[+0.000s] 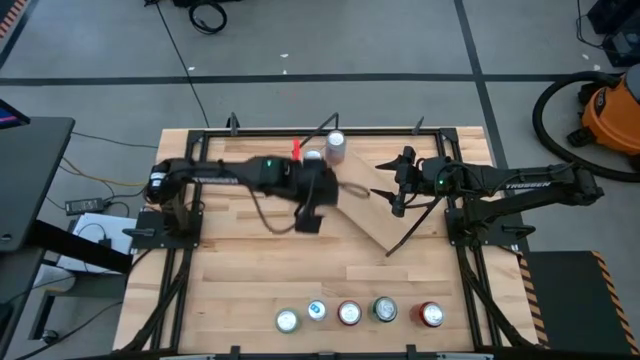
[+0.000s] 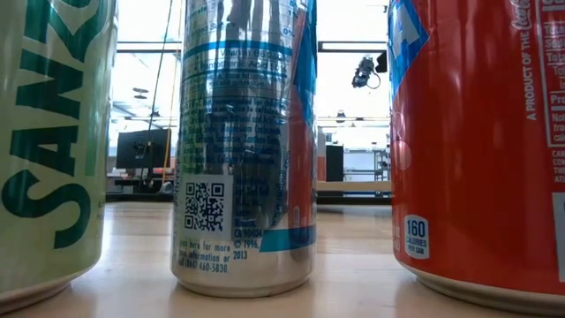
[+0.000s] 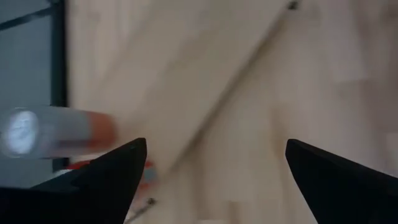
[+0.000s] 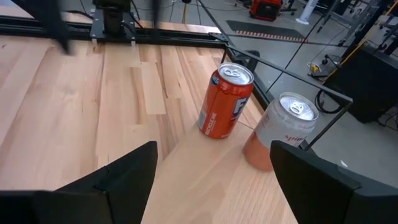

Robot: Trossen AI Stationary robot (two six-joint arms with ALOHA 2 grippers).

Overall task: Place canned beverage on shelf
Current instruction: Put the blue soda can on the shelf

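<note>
The shelf [image 1: 385, 222], a light-wood board on thin black legs, lies slantwise across the table's middle. At its far end an orange can [image 4: 225, 102] and a silver-and-pink can [image 4: 283, 134] stand upright; both also show from above [image 1: 335, 145]. My left gripper [image 3: 214, 148] hangs open above the bare table just left of the shelf, nothing between its fingers, with the silver-and-pink can [image 3: 56, 132] off to one side. My right gripper [image 4: 212, 148] waits open over the shelf's right part [image 1: 398, 195], facing the two cans.
Several cans stand in a row along the table's near edge [image 1: 349, 313]; three of them, green [image 2: 48, 141], silver-blue [image 2: 245, 146] and red [image 2: 481, 146], fill the low view. A black frame [image 1: 330, 130] rims the table. Bare wood lies between the shelf and the near row.
</note>
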